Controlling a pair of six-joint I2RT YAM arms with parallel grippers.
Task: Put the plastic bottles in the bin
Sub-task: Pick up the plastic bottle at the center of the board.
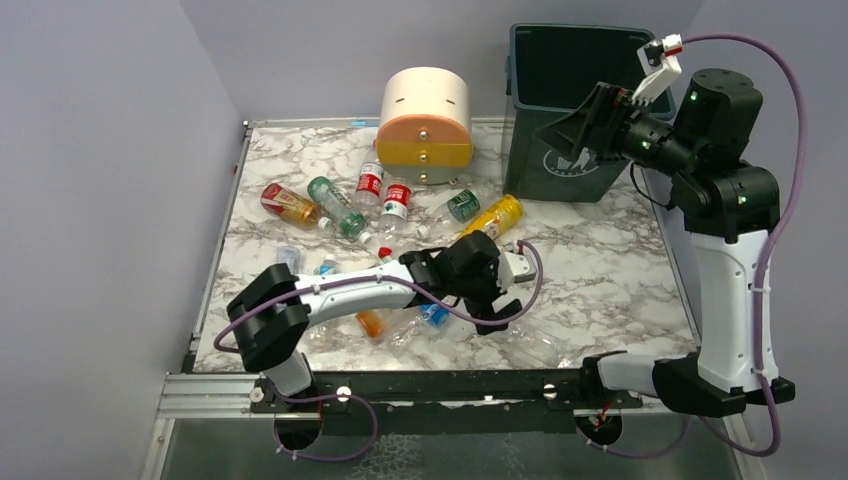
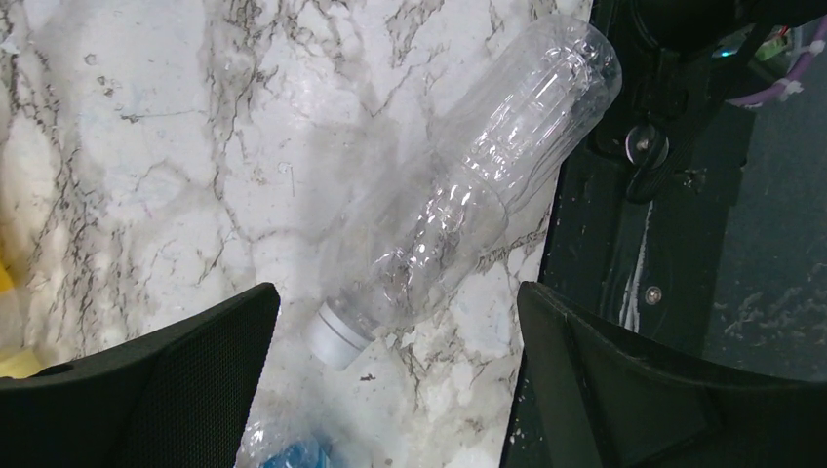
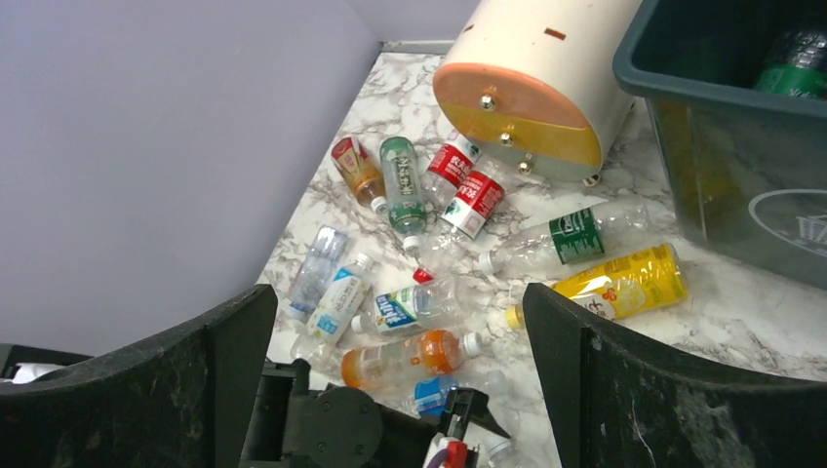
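Plastic bottles (image 1: 385,205) are lying loose on the marble tabletop (image 1: 620,270), which is boxed in by lilac walls (image 1: 100,200). Left gripper (image 2: 398,292) is hanging with fingers wide apart and empty over a clear unlabelled bottle (image 2: 468,195) at the near edge; right gripper (image 3: 398,292) is hovering spread and empty, up beside the dark green bin (image 1: 560,170) at the back right. Other bottles are showing mostly clear with red, green or blue labels, plus a yellow bottle (image 3: 614,283) and an orange bottle (image 3: 400,356), and a green-labelled bottle (image 3: 795,58) is sitting inside the bin.
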